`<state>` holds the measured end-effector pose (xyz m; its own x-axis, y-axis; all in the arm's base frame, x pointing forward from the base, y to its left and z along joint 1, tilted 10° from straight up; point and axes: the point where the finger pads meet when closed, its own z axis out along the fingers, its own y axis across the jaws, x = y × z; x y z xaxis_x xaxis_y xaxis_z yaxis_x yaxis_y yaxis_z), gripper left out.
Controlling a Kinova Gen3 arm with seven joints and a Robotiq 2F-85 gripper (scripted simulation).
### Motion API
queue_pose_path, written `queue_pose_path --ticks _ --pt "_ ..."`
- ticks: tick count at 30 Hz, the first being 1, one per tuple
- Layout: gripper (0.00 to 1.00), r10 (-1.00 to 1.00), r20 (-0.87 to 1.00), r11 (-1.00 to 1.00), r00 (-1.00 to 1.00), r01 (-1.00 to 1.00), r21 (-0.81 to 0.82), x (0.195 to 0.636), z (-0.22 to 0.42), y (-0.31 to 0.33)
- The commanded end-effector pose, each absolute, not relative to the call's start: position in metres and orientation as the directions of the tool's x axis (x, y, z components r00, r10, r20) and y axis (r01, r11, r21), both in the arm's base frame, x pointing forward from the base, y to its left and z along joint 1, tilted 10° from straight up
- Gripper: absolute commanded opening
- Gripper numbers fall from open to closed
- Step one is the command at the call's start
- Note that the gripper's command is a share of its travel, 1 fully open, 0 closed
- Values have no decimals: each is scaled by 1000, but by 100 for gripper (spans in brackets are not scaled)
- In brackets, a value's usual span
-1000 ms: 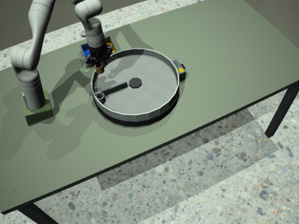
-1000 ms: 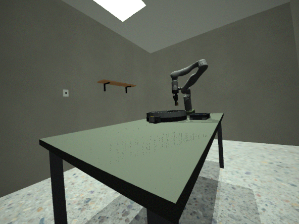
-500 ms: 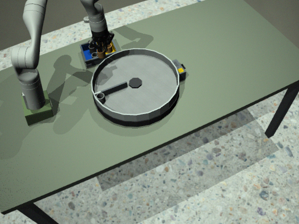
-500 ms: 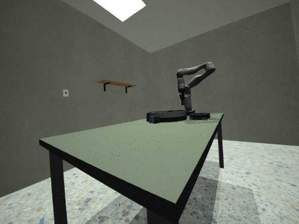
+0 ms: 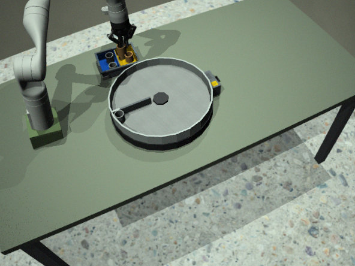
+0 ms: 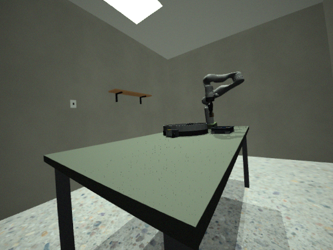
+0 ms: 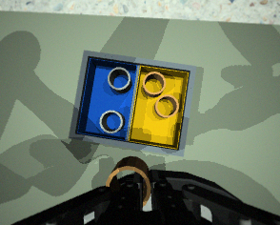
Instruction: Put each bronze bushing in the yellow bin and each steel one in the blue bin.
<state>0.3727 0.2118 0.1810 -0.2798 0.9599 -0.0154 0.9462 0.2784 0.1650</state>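
Clasping a bronze bushing (image 5: 121, 52) (image 6: 211, 116) (image 7: 132, 163) — tool (image 5: 122, 44) (image 6: 211, 112) (image 7: 146, 179) aloft

Around me stand grey-brown walls (image 6: 267, 81), a speckled floor (image 6: 281, 180), a brown shelf (image 6: 130, 93) and a bright ceiling light (image 6: 126, 0).

two bushings (image 7: 155, 72) in each bin (image 7: 187, 102) | one on turntable (image 5: 183, 108)

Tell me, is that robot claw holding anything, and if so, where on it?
The gripper holds a bronze bushing, pinched by one side of its wall, with one finger inside its round opening.
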Motion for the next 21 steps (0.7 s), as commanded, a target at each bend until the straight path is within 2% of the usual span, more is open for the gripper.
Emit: queue_pose_path --ticks 1,3,21 --pt "0 953 -27 302 -302 939 164 379 182 240" --pt "0 953 -27 302 -302 939 164 384 184 262" --pt "0 953 -26 303 -303 939 164 384 184 262"
